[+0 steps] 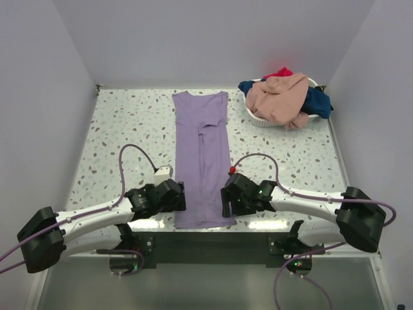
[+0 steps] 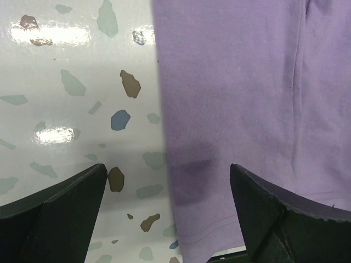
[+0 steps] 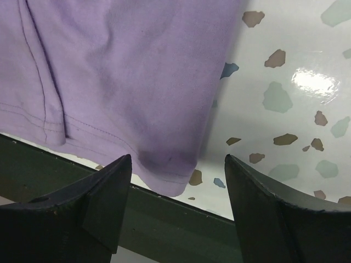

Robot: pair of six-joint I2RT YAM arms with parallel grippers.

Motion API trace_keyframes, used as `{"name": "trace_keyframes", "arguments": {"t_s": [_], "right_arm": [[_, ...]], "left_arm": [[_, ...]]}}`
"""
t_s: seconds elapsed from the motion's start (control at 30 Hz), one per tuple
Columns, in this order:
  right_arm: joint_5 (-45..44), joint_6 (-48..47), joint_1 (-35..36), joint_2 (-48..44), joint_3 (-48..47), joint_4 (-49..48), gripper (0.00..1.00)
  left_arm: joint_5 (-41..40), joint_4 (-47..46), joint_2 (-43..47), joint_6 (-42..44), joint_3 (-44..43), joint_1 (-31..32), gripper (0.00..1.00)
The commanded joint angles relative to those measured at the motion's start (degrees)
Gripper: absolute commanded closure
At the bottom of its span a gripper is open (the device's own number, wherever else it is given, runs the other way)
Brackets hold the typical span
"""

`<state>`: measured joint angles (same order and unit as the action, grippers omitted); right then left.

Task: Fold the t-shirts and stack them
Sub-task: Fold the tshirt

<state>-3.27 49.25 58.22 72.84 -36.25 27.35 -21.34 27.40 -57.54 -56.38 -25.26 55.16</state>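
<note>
A lavender t-shirt [image 1: 201,155] lies flat on the speckled table [image 1: 122,129], folded lengthwise into a long strip that reaches the near edge. My left gripper [image 1: 177,196] hovers at its near left corner. In the left wrist view this gripper [image 2: 168,171] is open, straddling the left edge of the lavender shirt [image 2: 247,82] by the hem. My right gripper [image 1: 227,197] is at the near right corner. In the right wrist view it [image 3: 178,161] is open over the hem corner of the shirt [image 3: 120,66], holding nothing.
A white oval basket [image 1: 258,118] stands at the back right, holding a peach shirt [image 1: 281,97], a navy shirt [image 1: 319,103] and a red one [image 1: 282,72]. The table's dark near edge [image 3: 164,219] runs just below the shirt hem. Walls enclose three sides.
</note>
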Motion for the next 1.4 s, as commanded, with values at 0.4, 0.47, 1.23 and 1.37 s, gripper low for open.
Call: {"name": "trace_keyframes", "arguments": {"t_s": [0.4, 0.47, 1.23, 1.37], "right_arm": [[-0.8, 6.6, 3.1, 0.6, 4.2, -4.8, 0.55], [-0.5, 6.5, 3.1, 1.2, 4.0, -4.9, 0.64], [-3.0, 5.0, 3.1, 3.2, 1.3, -1.8, 0.69], [-3.1, 4.9, 3.1, 3.1, 1.3, -1.8, 0.69]], "left_arm": [[1.9, 4.0, 3.2, 0.7, 1.6, 0.1, 0.12], [2.8, 4.1, 3.8, 1.3, 1.7, 0.1, 0.15], [11.6, 10.2, 7.8, -5.9, 4.2, 7.6, 0.34], [11.3, 9.2, 6.4, -6.2, 4.2, 8.1, 0.39]]}}
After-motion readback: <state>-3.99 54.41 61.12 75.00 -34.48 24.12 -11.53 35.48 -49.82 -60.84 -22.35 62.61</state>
